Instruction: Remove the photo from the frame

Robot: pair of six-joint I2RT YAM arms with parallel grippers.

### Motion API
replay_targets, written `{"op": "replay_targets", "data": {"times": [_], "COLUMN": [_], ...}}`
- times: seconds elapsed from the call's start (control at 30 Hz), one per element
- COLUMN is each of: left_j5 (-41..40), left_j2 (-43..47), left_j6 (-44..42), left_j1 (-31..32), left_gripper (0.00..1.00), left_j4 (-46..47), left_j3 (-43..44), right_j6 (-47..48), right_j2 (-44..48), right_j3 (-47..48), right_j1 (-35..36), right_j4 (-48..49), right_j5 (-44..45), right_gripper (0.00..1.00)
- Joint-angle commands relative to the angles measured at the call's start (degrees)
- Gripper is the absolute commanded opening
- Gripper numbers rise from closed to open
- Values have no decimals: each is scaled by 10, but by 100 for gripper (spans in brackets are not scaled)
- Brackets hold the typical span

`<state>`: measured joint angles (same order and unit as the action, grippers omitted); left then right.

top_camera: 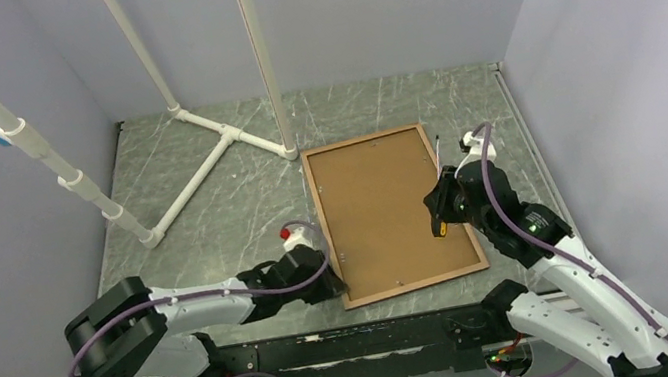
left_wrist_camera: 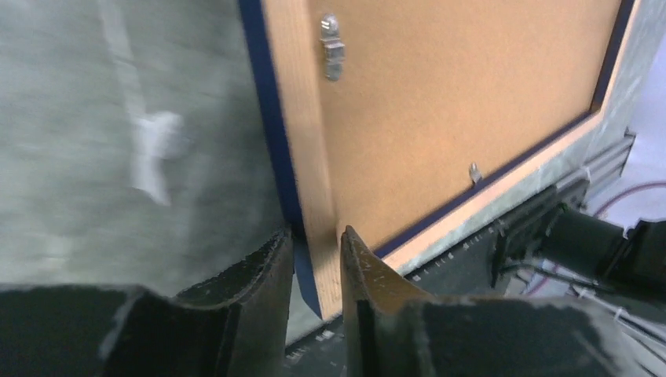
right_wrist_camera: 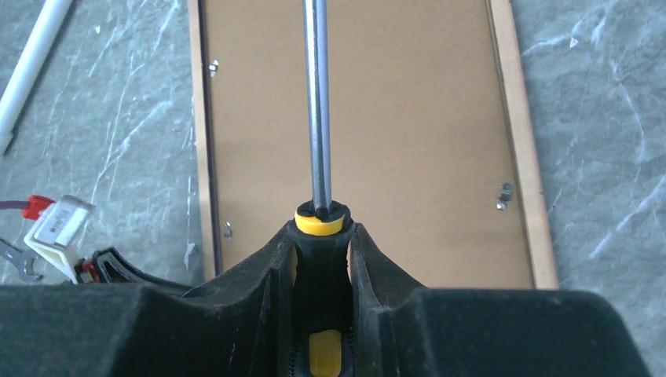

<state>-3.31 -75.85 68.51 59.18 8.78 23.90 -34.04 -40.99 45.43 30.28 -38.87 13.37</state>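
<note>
The frame (top_camera: 414, 286) lies face down on the counter (top_camera: 236, 234) with its backing board (top_camera: 389, 210) up and the clips (left_wrist_camera: 333, 47) seemingly still in place. The photo is hidden underneath. The left gripper (left_wrist_camera: 315, 245) has its jaws partly open at the frame's near-left corner. The right gripper (right_wrist_camera: 320, 236) has its jaws clamped on a screwdriver (right_wrist_camera: 316, 118) above the board. There is open counter to the left, and a pipe stand (top_camera: 205, 163) just beside the far-left corner.

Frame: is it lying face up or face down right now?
Face down. The frame shows its brown backing board upward, with metal clips along the edges; no photo is visible.
</note>
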Motion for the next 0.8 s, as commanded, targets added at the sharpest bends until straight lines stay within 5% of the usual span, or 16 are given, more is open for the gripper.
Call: {"op": "replay_targets", "data": {"times": [0.0,0.23,0.33,0.57,0.77], "left_j5": [-37,-119,-133,-93,-33], "left_j2": [-20,-50,-90,-207,-275], "left_j6": [-21,-195,-252,-295,-253], "left_j1": [51,41,8,-86,-154], "left_gripper": [39,83,91,84,74], "left_j4": [-67,-313,-391,-483,-452], "left_j3": [102,281,368,511,529], "right_j6": [31,64,69,71,73], "right_j2": [30,65,77,87,92], "right_j3": [-12,-23,-29,-32,-35], "right_j1": [-2,-2,-3,-3,-2], "right_j4": [62,56,56,62,67], "right_j5": [-4,11,9,2,-8], "right_gripper": [0,0,0,0,0]}}
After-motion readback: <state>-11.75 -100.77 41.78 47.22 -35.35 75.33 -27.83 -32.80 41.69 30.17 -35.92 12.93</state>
